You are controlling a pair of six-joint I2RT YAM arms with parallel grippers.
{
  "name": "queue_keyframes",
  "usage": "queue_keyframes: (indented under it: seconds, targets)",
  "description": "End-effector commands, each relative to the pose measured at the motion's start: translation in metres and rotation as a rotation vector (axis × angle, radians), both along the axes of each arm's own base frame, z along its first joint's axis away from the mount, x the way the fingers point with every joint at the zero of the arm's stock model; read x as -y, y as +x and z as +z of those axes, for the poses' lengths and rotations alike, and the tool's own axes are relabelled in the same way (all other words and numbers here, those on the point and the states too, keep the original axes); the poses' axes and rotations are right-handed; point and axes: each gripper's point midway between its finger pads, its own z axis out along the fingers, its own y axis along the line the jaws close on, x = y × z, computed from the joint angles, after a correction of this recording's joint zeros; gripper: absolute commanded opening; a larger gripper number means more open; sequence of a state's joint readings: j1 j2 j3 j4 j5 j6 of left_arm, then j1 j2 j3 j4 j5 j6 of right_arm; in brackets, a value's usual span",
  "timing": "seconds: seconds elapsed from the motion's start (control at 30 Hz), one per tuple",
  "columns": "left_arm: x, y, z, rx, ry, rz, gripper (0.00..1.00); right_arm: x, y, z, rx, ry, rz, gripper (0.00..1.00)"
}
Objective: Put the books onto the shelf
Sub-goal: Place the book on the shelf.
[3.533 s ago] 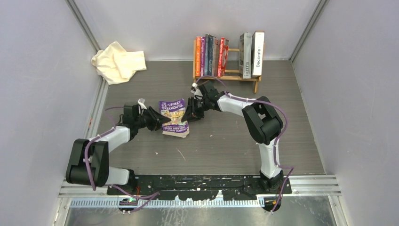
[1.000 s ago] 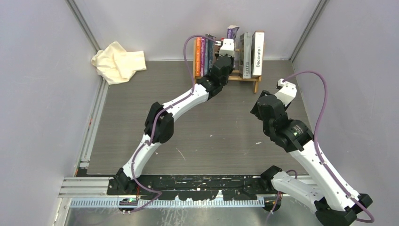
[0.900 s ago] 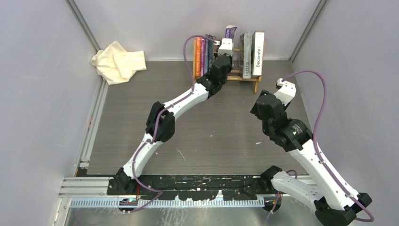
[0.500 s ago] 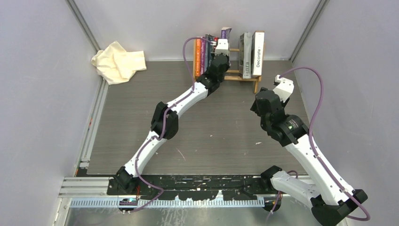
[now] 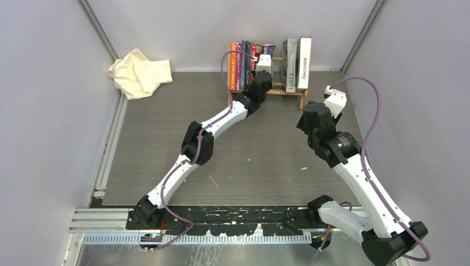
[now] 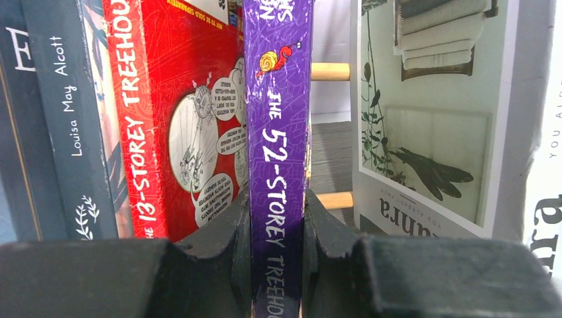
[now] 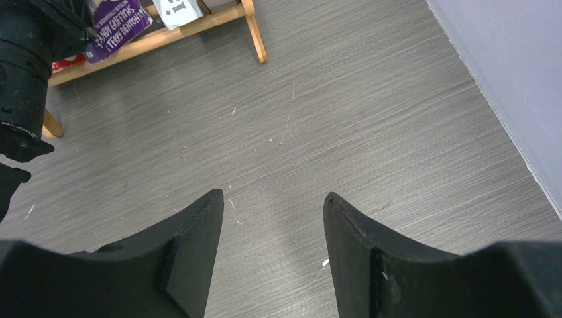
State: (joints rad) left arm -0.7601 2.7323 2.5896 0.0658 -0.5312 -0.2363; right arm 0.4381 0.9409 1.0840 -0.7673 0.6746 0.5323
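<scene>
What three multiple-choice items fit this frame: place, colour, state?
1. Where is the book in the left hand? A) flat on the table B) on the cream cloth C) upright in the shelf, between the red book and the magazine
2. What colour is its spine? A) purple B) orange C) white
3. What state is the right hand in? A) shut on a book B) open, empty C) shut tight, empty
Key: C, the left wrist view shows it standing between those two; A, the gripped spine is purple; B, its fingers stand apart with nothing between.
</scene>
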Motion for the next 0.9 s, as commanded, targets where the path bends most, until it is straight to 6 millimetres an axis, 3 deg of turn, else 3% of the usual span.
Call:
queue_keyframes:
  seconds: [0.0, 0.3, 0.37, 0.43, 0.57, 0.67, 0.87]
  targets:
    - [-0.012, 0.004, 0.074, 0.137, -0.137, 0.069, 0.00, 0.001, 0.007, 0.013, 0.049, 0.008, -0.009, 0.62]
    - [-0.025, 0.007, 0.069, 0.140, -0.105, 0.140, 0.00, 0.000, 0.009, 0.010, 0.036, 0.030, -0.017, 0.62]
    - [-0.025, 0.007, 0.069, 0.143, -0.102, 0.141, 0.10, 0.000, 0.009, 0.011, 0.034, 0.028, -0.018, 0.63]
    - [-0.025, 0.007, 0.069, 0.145, -0.099, 0.140, 0.27, 0.000, 0.009, 0.010, 0.030, 0.027, -0.018, 0.63]
    - [-0.024, 0.007, 0.069, 0.149, -0.105, 0.137, 0.47, 0.000, 0.010, 0.008, 0.023, 0.025, -0.022, 0.63]
    - [-0.022, 0.006, 0.071, 0.152, -0.113, 0.127, 0.55, 0.000, 0.011, 0.007, 0.020, 0.020, -0.024, 0.63]
    - [-0.020, 0.000, 0.086, 0.170, -0.123, 0.117, 0.57, 0.002, 0.012, 0.010, 0.022, 0.003, -0.025, 0.63]
